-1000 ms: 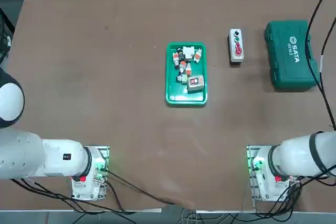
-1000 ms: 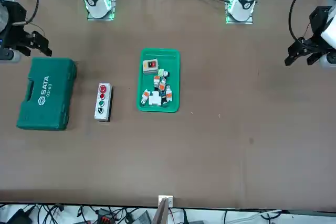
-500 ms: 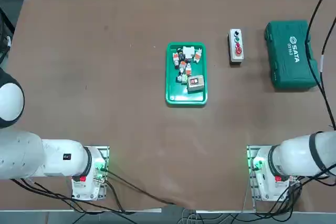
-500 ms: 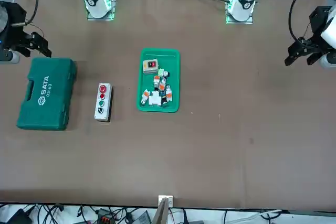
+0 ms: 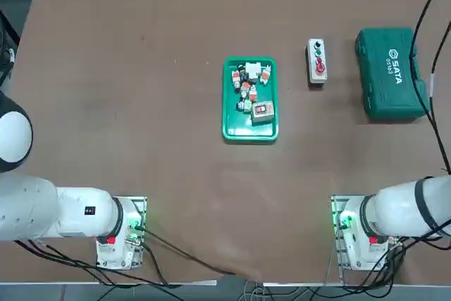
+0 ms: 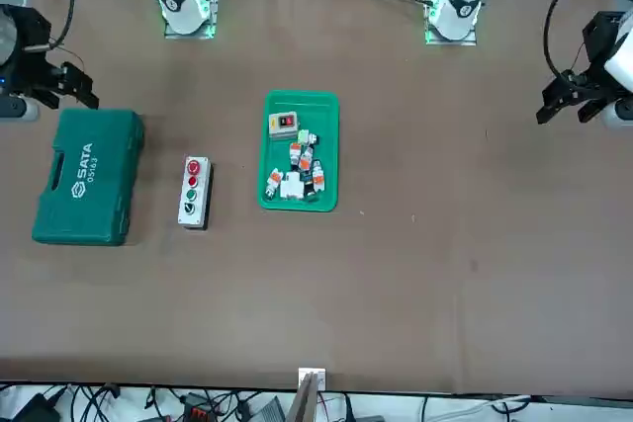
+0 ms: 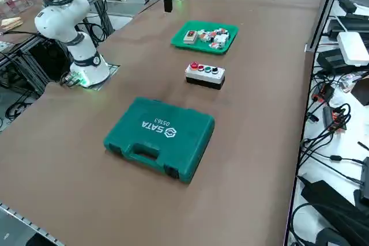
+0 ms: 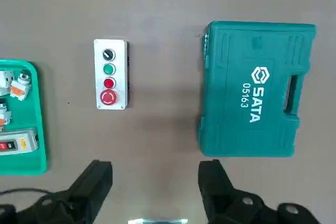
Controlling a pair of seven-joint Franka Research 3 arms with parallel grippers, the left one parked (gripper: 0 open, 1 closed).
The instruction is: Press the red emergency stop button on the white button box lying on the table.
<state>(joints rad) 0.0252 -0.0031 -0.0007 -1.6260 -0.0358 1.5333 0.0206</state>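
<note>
The red emergency stop button (image 8: 108,97) sits at one end of the white button box (image 8: 110,74), and in my wrist view it shows in the left half of the frame, with a smaller red, a green and a black button in a row above it. In the top view the box (image 5: 317,62) lies in the upper right of the frame on the table (image 5: 141,125), between the green tray (image 5: 250,99) of small parts near the centre and the green case (image 5: 392,72) at the far right, apart from both. In the front view the same box (image 6: 194,191) is left of centre, with the case (image 6: 87,177) further left.

My right gripper (image 8: 156,179) is high above the table, well apart from the box; in the front view it shows at the left edge (image 6: 74,84), beyond the case. Its fingers (image 8: 97,179) stand wide apart with nothing between them.

By my reading the task is at its start: the button looks untouched and nothing is near it. Everything remains: I must bring the gripper over the red knob, probably bring the fingers together for a firm tip, descend and press.
</note>
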